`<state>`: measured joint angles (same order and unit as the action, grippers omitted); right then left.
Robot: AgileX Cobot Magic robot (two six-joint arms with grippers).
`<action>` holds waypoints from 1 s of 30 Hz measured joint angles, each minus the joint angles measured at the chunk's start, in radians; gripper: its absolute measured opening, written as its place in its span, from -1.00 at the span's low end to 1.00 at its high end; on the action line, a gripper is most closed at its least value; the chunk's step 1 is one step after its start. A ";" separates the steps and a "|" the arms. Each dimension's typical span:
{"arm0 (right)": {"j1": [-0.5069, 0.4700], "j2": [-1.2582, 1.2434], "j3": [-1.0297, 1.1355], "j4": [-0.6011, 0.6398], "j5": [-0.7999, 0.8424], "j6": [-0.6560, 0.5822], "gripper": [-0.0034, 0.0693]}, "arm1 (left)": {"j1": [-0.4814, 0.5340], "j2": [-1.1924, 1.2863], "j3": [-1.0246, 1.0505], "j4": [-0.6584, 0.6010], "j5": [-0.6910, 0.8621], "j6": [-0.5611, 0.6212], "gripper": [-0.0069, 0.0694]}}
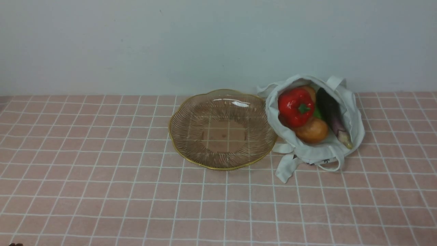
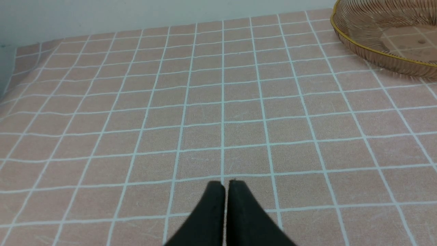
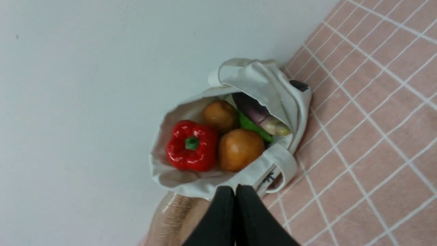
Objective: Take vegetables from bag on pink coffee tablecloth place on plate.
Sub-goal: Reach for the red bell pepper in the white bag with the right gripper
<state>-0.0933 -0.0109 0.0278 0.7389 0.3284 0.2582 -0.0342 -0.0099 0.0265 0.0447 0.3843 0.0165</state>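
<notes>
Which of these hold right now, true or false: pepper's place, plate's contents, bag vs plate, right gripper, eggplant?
1. The red bell pepper is in the cloth bag. True.
2. The glass plate already holds a potato. False: no vegetable is on it; two potatoes are in the bag.
3. The bag is on the robot's left of the plate. False: it is on the right.
4. The right gripper is shut and holds nothing. True.
5. The eggplant lies on the tablecloth, outside the bag. False: it is inside, its pale end near the bag's rim.
</notes>
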 joint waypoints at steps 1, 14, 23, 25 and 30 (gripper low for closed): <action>0.000 0.000 0.000 0.017 -0.004 -0.001 -0.95 | 0.000 0.000 0.000 0.000 0.000 0.000 -0.83; 0.000 0.324 -0.496 -0.111 0.262 -0.464 -0.95 | 0.000 0.000 0.000 0.000 0.000 0.000 -0.83; 0.003 1.027 -0.739 -0.118 0.511 -0.585 -0.92 | 0.000 0.000 0.000 0.000 0.000 0.000 -0.83; 0.029 1.134 -0.791 -0.085 0.515 -0.652 -0.89 | 0.000 0.000 0.000 0.000 0.000 0.000 -0.83; 0.162 1.339 -0.933 -0.059 0.514 -0.754 -0.74 | 0.000 0.000 0.000 0.000 0.000 0.000 -0.83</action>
<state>0.0689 1.3283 -0.9052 0.6803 0.8426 -0.4960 -0.0342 -0.0099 0.0265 0.0447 0.3843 0.0165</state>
